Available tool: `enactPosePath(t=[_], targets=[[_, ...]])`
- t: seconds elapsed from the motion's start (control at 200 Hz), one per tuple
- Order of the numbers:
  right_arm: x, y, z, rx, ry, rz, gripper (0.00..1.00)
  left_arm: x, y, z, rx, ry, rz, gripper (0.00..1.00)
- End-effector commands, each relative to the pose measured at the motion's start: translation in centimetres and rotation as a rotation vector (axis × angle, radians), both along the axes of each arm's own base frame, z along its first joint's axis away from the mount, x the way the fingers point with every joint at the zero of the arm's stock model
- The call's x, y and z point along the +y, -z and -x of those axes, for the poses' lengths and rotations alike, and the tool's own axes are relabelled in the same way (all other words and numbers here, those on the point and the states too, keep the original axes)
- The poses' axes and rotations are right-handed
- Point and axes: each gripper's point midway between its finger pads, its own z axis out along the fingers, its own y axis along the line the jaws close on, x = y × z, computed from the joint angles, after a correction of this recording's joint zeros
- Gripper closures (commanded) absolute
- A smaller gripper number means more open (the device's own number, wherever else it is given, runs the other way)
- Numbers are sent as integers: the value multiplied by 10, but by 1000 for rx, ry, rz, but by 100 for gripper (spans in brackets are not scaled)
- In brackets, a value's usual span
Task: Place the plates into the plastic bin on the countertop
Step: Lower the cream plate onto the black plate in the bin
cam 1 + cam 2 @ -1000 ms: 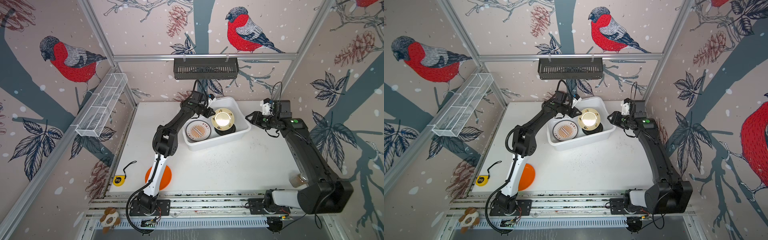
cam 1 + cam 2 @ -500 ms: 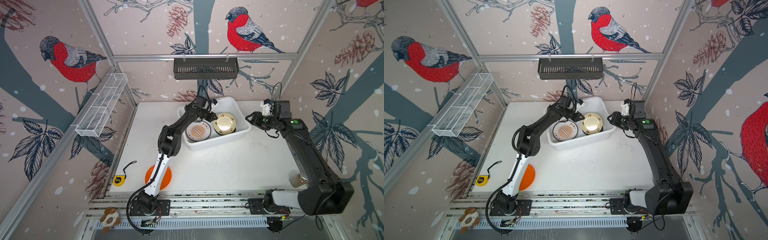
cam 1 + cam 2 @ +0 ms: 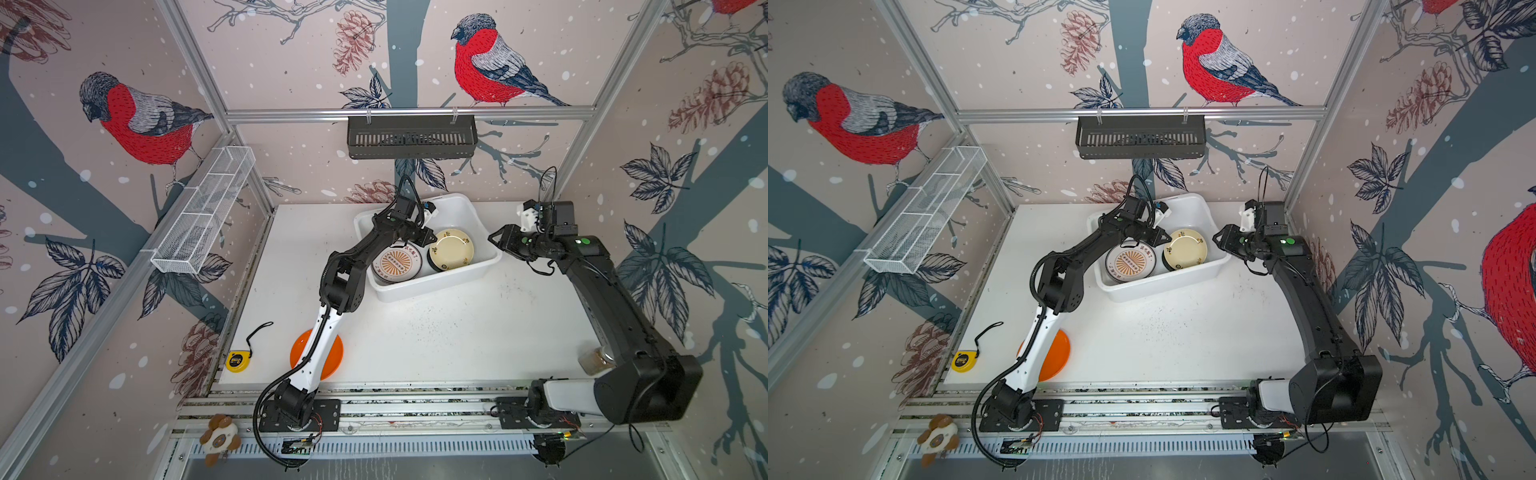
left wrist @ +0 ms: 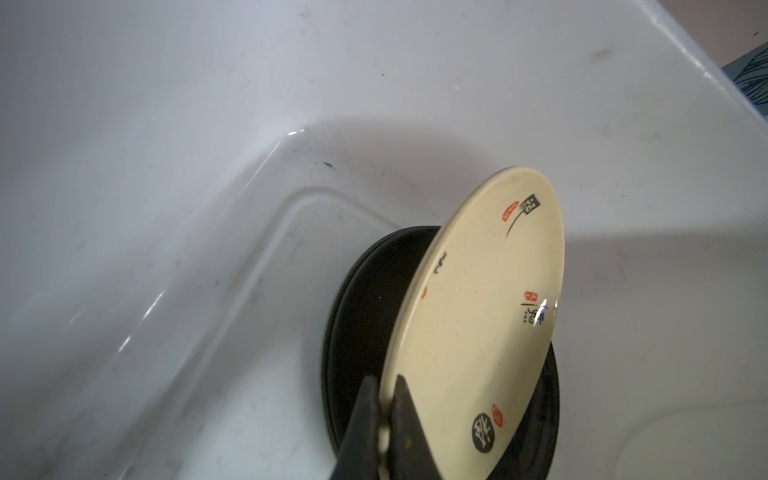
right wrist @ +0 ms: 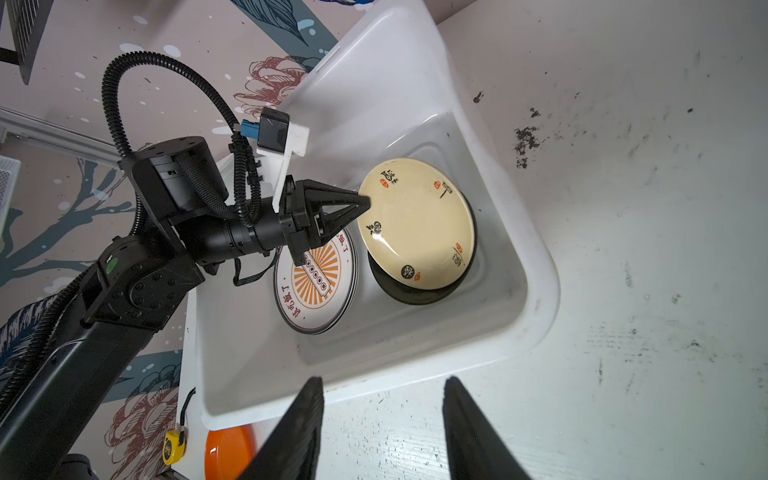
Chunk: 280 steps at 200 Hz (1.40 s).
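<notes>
In both top views the countertop (image 3: 457, 332) lies bare through the centre and lower right, giving wide room to pass. The left arm (image 3: 357, 257) slants over the left half of the plastic bin (image 3: 436, 289), above the sunburst plates (image 3: 395, 264). Its left gripper (image 3: 432, 240) is clamped on the tilted cream plate (image 3: 452, 249). Bare floor shows in the bin's upper part. The right gripper (image 3: 495, 240), jaws apart, stands just outside the bin's right wall. At lower left the orange plate (image 3: 337, 349) lies half under the arm, with the tape measure (image 3: 237, 360) near it

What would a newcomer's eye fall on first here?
The cream plate, pinched at its rim by the left arm's jaws, hangs tilted over a black plate inside the plastic bin, beside a sunburst plate. An orange plate lies on the countertop near the front edge, partly under that arm.
</notes>
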Motion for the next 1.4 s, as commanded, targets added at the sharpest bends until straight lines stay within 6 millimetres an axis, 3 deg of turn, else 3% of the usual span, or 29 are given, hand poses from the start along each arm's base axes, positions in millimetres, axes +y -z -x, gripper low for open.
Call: enactPosePath(t=[0.0, 0.405, 0.896, 1.061, 1.396], targets=[[0, -2, -3, -5, 5, -2, 52, -4, -1, 0, -19, 15, 10, 100], [2, 2, -7, 1, 0, -5, 52, -2, -6, 0, -2, 12, 12, 100], [3, -1, -11, -10, -1, -14, 52, -2, -64, 4, 23, -11, 114, 100], [3, 0, -11, -8, -1, -13, 52, 2, -58, 6, 49, -26, 92, 100], [4, 5, -11, 3, -5, -15, 52, 10, -21, 3, 98, -54, 42, 100]])
